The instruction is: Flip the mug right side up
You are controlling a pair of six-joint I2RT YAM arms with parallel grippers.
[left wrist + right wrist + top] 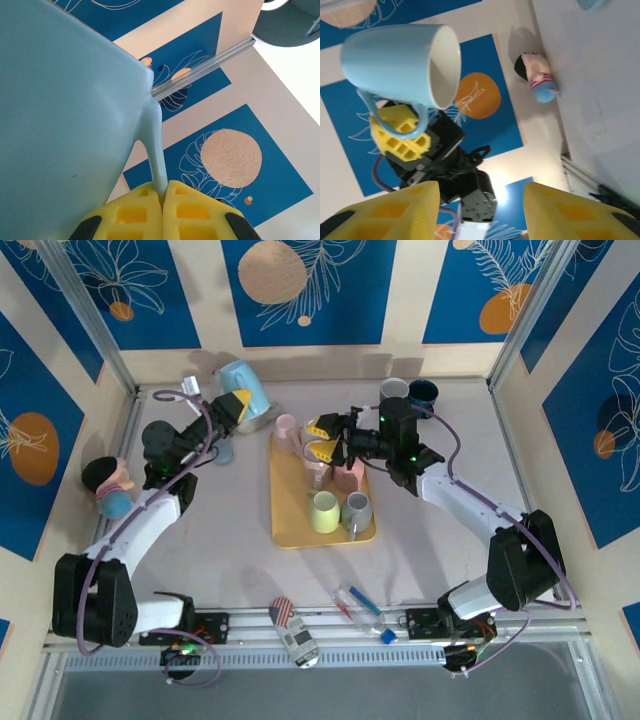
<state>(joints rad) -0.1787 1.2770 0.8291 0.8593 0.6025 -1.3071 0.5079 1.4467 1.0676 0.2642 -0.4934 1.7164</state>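
Blue-panelled walls enclose the table (200,530). Upper left, the left tool (236,406) is clamped on the handle of the pale blue mug (243,385), held aloft. Right tool (325,438): apart, empty. Mug probably rigid, slick, breakable; thin handle may pivot.

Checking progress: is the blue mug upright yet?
No, the blue mug is tipped: mouth faces sideways, left hand shut on its handle.

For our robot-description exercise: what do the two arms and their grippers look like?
The left arm and right arm share black joints, white links and a purple cable. The left gripper and right gripper each have two blocky yellow fingers with gridded recesses.
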